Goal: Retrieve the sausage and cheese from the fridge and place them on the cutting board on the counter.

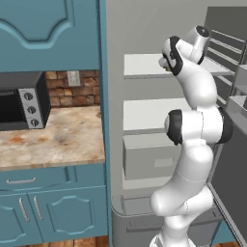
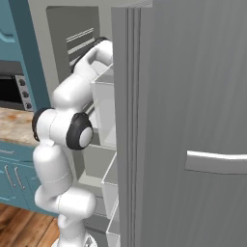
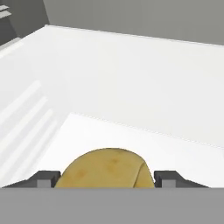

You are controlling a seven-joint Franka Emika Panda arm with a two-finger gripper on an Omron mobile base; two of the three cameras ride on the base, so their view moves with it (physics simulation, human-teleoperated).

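1. The cheese [image 3: 105, 168], a lumpy yellowish-tan chunk, sits at the bottom centre of the hand view, directly between the two dark finger tips of the gripper [image 3: 105, 178], on a white shelf [image 3: 131, 144] of the fridge [image 1: 144, 29].
2. The claw is open about as wide as the chunk, with one tip at each side of it. Whether the tips already press on the cheese I cannot tell, because the lower part of the chunk is cut off at the bottom of the frame.
3. In my judgement the step in hand is the taking of the cheese from the fridge shelf. The sausage and the cutting board are not yet part of this step.
4. The next move calls for a firm closing on the chunk, then a small lift and a pull straight back out of the fridge, with care that the hand does not strike the shelf or the open fridge door [image 2: 183, 120].
5. The left base view, in its upper right, shows the arm [image 1: 193, 120] reaching into the open fridge at the height of the upper white shelf [image 1: 144, 65], and a grey drawer [image 1: 149, 159] lower down.
6. The right base view shows the door from its outside at the right of the frame, with door bins [image 2: 103, 111] beside the arm
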